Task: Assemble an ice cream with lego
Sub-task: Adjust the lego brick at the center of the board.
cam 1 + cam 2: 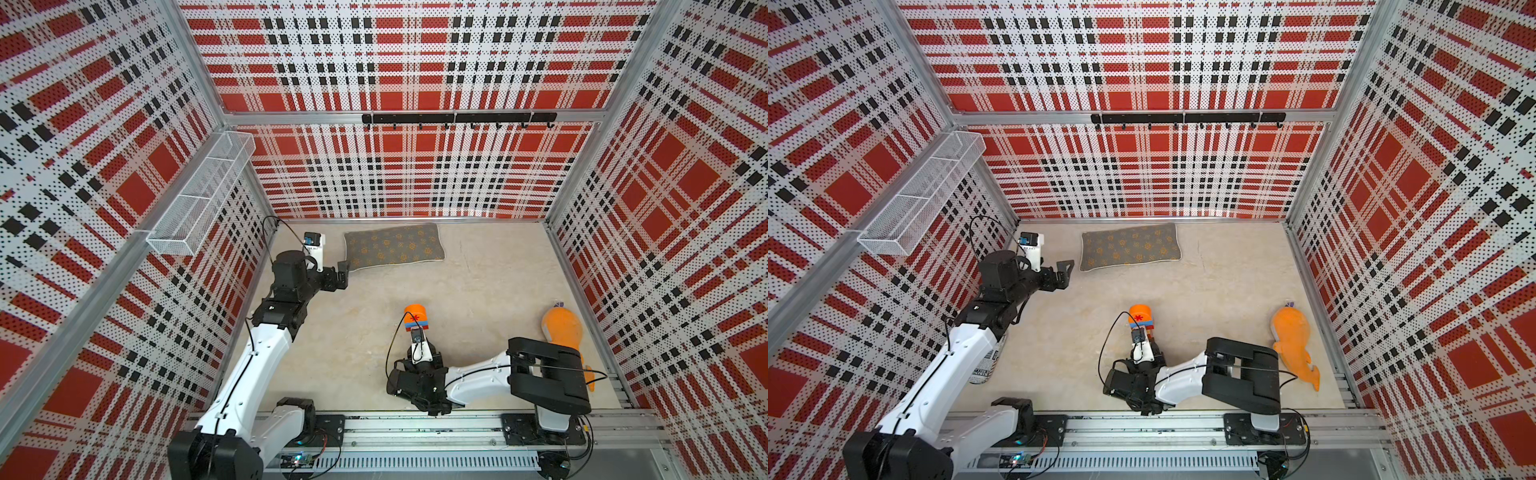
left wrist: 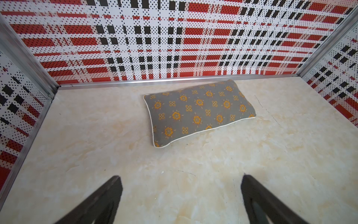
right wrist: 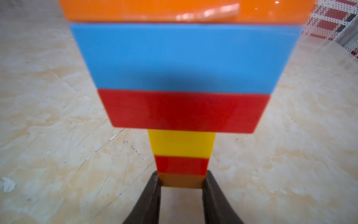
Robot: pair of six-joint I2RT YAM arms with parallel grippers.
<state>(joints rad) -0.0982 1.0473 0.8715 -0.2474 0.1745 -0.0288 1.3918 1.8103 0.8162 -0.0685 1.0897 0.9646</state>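
Observation:
The ice cream is one joined lego stack: orange dome, wide blue and red layers, then a narrow yellow, red and brown stem. In both top views it stretches flat over the table's middle, the dome with its red asterisk pointing away from me. My right gripper is shut on the brown end brick; whether the stack rests on the table I cannot tell. My left gripper hovers open and empty at the back left, next to the pillow.
A grey flowered pillow lies at the back. An orange plush whale lies along the right wall. A printed can stands under my left arm. A wire basket hangs on the left wall.

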